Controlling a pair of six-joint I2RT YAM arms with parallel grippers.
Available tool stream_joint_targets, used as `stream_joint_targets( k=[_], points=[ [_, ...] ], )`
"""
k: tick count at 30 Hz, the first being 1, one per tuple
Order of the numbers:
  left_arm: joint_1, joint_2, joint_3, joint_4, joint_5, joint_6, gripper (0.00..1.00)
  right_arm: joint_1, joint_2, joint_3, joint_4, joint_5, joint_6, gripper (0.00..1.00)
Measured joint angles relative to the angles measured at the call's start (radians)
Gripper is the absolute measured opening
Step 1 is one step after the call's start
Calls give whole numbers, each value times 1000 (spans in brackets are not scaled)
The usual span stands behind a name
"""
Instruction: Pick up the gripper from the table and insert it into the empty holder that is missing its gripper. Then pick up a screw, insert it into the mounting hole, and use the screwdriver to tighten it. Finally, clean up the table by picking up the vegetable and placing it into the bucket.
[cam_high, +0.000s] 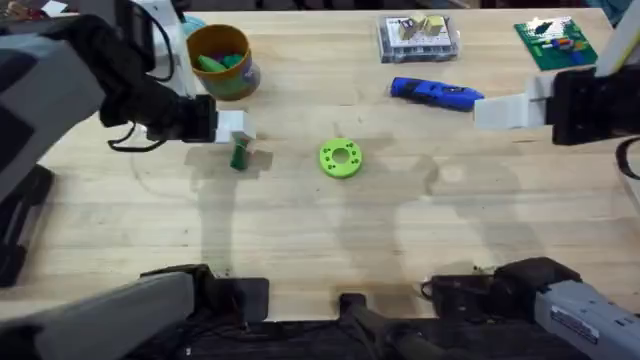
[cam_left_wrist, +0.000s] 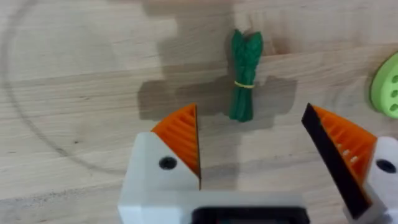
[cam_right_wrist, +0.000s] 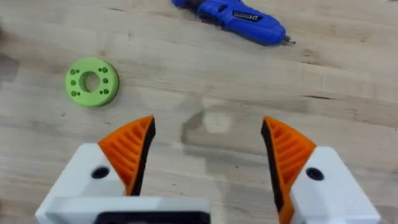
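My left gripper hung over the left part of the wooden table, its white fingers with orange ribbed pads spread apart and holding nothing. The vegetable, a slim dark-green bundle tied with a thin yellow band, lay flat on the wood just below those fingertips; in my left wrist view it sat between and just ahead of the two pads, touching neither. Behind it, toward the far edge, stood the bucket with its yellow-orange rim, green items already inside. Near the table's middle lay the bright-green disc, ringed with small holes. Farther right, the blue screwdriver rested on its side, and beyond it a clear box of small parts and a green board. My right gripper hovered above bare wood, fingers wide apart, empty.
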Motion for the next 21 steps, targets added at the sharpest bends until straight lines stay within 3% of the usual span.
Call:
stream_joint_targets(
  k=[21],
  points=[
    [0, 14, 0, -1, 0, 0, 986, 0, 0, 0, 0, 0, 0, 996]
  ],
)
